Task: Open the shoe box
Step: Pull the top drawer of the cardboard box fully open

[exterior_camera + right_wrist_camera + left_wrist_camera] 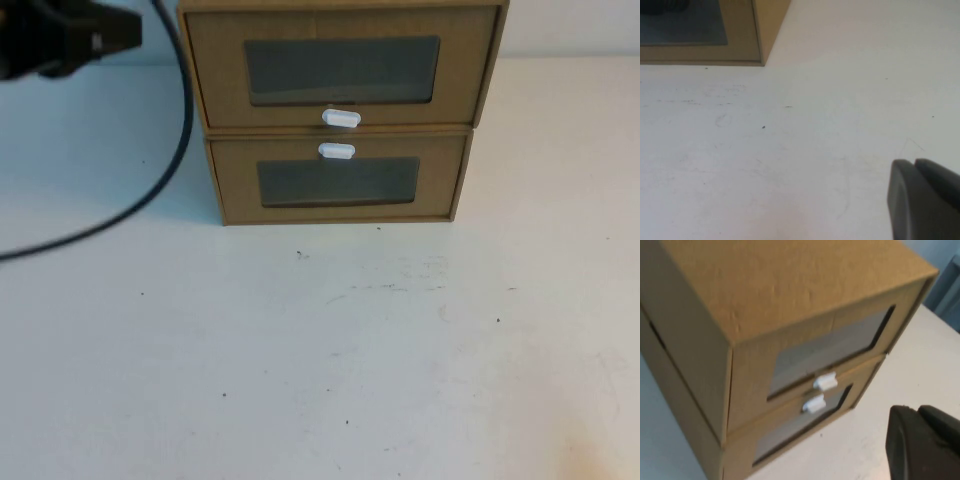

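Observation:
Two brown cardboard shoe boxes stand stacked at the table's back centre, the upper box on the lower box. Each has a dark window and a white handle, the upper handle just above the lower handle. Both fronts are closed. My left arm hangs high at the back left, beside the boxes. My left gripper is shut and empty, off the boxes' front left corner, and looks down on both handles. My right gripper is shut over bare table, in front of the lower box's right corner.
A black cable curves over the table left of the boxes. The white table spreads in front of the boxes with small dark specks on it.

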You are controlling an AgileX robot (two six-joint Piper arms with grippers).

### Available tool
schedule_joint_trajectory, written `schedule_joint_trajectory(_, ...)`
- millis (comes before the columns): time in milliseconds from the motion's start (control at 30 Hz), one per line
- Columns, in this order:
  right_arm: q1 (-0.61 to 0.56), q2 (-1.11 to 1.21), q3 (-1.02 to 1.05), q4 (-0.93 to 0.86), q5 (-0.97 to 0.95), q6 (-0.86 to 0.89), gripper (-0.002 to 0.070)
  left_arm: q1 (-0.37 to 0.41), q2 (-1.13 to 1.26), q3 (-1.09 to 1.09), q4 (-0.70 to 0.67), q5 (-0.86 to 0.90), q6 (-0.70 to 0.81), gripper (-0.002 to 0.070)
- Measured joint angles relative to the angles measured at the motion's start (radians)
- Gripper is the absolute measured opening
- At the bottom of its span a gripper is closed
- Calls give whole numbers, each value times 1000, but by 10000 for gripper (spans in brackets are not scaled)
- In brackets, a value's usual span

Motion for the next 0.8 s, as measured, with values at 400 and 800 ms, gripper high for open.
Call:
schedule_joint_trajectory(400,0,0,0,0,0,0,-14,-51,510,-741,-119,153,24,-4)
schedule_joint_trajectory(800,0,0,0,0,0,0,-14,-180,881,-1163,-74,190,-116,-4)
